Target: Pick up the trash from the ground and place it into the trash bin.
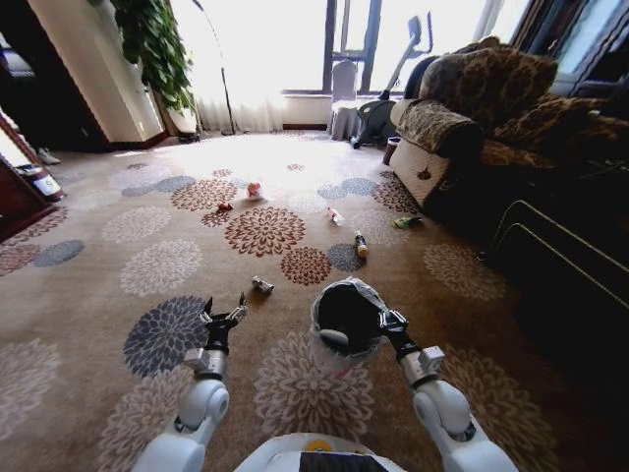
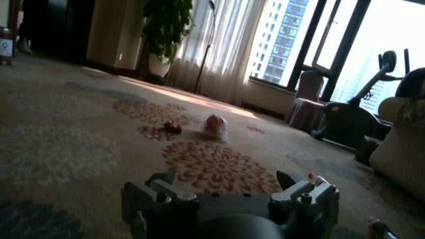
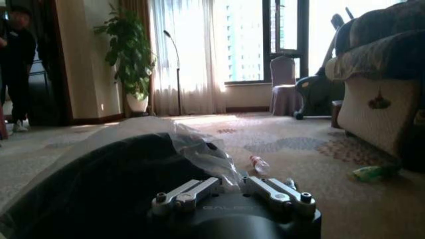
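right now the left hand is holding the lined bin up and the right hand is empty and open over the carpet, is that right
No, the sides are swapped. In the head view the right hand grips the rim of the trash bin, its fingers closed on the bagged edge in the right wrist view. The left hand is the empty one, open over the carpet.

Home lounge: sofa (image 1: 482, 103), carpet (image 1: 128, 265), plant (image 1: 152, 44).

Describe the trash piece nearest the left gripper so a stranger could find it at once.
On the patterned carpet, look just ahead of the open left gripper. The small crumpled silvery piece lies there alone, well short of the bottles farther out toward the sofa.
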`<state>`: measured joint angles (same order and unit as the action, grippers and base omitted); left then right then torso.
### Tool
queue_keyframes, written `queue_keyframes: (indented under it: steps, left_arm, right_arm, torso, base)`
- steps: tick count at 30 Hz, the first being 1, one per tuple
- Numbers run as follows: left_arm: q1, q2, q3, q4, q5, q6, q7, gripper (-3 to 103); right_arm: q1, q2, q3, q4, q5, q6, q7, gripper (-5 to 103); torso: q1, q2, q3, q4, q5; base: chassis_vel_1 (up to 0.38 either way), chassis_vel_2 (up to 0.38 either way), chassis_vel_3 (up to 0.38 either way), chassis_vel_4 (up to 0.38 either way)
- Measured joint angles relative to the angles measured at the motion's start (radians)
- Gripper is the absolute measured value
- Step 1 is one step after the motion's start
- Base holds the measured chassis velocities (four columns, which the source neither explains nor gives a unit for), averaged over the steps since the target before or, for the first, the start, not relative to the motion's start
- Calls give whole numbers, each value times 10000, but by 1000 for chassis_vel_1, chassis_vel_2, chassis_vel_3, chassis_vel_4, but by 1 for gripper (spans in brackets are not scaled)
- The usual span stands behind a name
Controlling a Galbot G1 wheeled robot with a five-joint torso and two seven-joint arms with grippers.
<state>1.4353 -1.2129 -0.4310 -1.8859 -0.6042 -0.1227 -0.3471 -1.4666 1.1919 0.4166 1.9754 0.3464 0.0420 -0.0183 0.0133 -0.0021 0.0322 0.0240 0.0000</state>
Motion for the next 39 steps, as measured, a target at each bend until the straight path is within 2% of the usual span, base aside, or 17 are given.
queue_keyframes:
  steps: [2, 5, 6, 7, 9, 10, 11, 12, 13, 16, 21, 25, 27, 33, 39]
  left_arm:
    - [-199, -69, 113, 53, -761, 366, -315, 100]
    - [-694, -157, 260, 231, -2425, 1206, -1018, 100]
    - [-694, -157, 260, 231, -2425, 1206, -1018, 100]
    - [-831, -160, 279, 274, -2881, 1402, -1202, 100]
    - [-1348, -179, 298, 540, -4392, 1938, -1878, 103]
    - [-1348, -179, 298, 540, -4392, 1938, -1878, 103]
    - [-1660, -200, 291, 749, -5267, 2209, -2279, 101]
    - [-1660, -200, 291, 749, -5267, 2209, -2279, 101]
    - [-2036, -232, 269, 1038, -6163, 2499, -2749, 99]
    - [-2842, -341, 274, 1824, -7324, 2922, -3697, 97]
    - [-3609, -503, 316, 2985, -7906, 3416, -4289, 96]
    - [-3839, -587, 296, 3444, -8081, 3715, -4631, 96]
    - [-3737, -595, 313, 3513, -8098, 4089, -4749, 96]
    - [-3719, -604, 376, 3940, -7928, 4252, -4674, 97]
    - [-4538, -603, 508, 5161, -7655, 4203, -4294, 97]
  right_arm:
    - [-7, 6, 19, 10, 5, 3, 0, 0]
    - [-59, -48, 87, 52, 64, 15, -1, 0]
    - [-59, -48, 87, 52, 64, 15, -1, 0]
    - [-77, -77, 108, 57, 82, 16, -1, 0]
    - [-127, -144, 174, 78, 146, 21, 2, 0]
    - [-127, -144, 174, 78, 146, 21, 2, 0]
    - [-144, -159, 201, 94, 181, 52, 2, 0]
    - [-144, -159, 201, 94, 181, 52, 2, 0]
    - [-163, -166, 217, 118, 228, 66, 0, 0]
    - [-193, -183, 294, 194, 319, 67, 1, 0]
    - [-285, -274, 480, 237, 460, 40, 2, 0]
    - [-341, -336, 569, 270, 474, -20, 2, 0]
    - [-359, -389, 623, 284, 483, -98, 0, 0]
    - [-339, -384, 650, 279, 489, -158, 1, 0]
    - [-404, -391, 659, 266, 494, -189, 0, 0]
  torso:
    - [0, 0, 0, 0, 2]
    - [1, -1, 2, 4, 2]
    - [1, -1, 2, 4, 2]
    - [1, -1, 2, 3, 3]
    - [1, 0, 1, -1, 1]
    - [1, 0, 1, -1, 1]
    - [1, 0, 2, 2, 2]
    - [1, 0, 2, 2, 2]
    - [2, -1, 3, 1, 3]
    - [3, -1, 3, -2, -2]
    - [11, -4, 8, 3, -2]
    - [1, -3, 0, 1, 2]
    - [-3, -2, -2, -2, 2]
    - [-2, -2, -1, 4, 2]
    - [1, -2, 0, 0, 0]
  base:
    - [-184, 183, 169, -190]
    - [-232, 218, 254, -244]
    - [-246, 242, 275, -250]
    - [-246, 258, 280, -250]
    - [-302, 269, 276, -287]
    - [-325, 280, 271, -287]
    - [-325, 279, 286, -302]
    - [-325, 279, 286, -302]
    - [-292, 279, 313, -291]
    - [-300, 296, 294, -296]
    - [-180, 189, 185, -202]
    - [-36, 36, 17, -25]
    - [60, -78, -76, 53]
    - [19, -23, -26, 17]
    - [0, 0, 0, 0]
